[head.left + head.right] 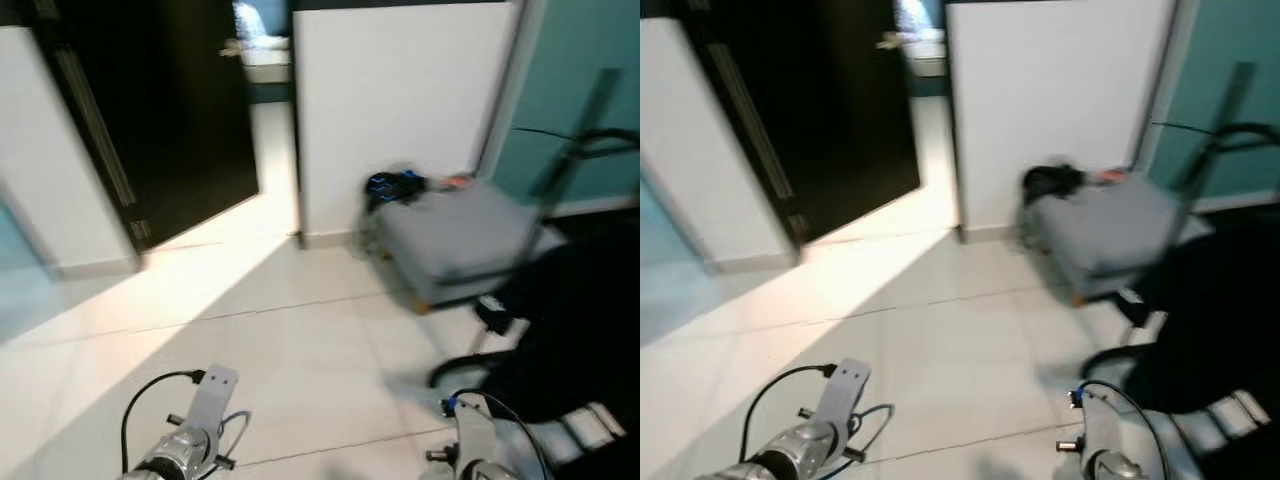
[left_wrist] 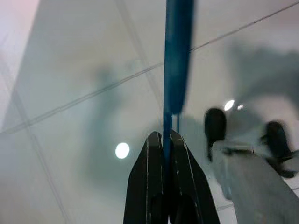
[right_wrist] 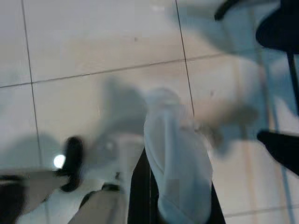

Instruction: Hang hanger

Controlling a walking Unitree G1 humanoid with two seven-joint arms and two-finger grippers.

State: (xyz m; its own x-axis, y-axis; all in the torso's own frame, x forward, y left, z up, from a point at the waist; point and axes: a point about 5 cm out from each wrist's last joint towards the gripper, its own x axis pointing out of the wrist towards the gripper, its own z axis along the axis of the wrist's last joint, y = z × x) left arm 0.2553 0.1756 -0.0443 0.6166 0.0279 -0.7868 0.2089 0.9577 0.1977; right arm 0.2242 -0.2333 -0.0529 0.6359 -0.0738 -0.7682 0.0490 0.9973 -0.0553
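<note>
In the left wrist view we see our left gripper (image 2: 164, 140) with its two black fingers (image 2: 148, 177) pressed together on a thin blue hanger (image 2: 176, 60). The hanger runs straight out from between the fingertips, its blurred blue bar reaching away over the pale tiled floor (image 2: 70, 70).

In the right wrist view our right gripper (image 3: 149, 161) has its fingers closed on a piece of white cloth (image 3: 175, 154), which bunches over the fingertips and covers most of them.

In the head views both silver arms show low down, the left arm (image 1: 190, 440) and the right arm (image 1: 470, 445), above the white floor tiles. Ahead stand a white wall (image 1: 400, 110), a dark open door (image 1: 160, 110), a grey cushioned seat (image 1: 455, 240) with a dark bundle (image 1: 392, 186) on it, and black fabric (image 1: 575, 340) at our right.
</note>
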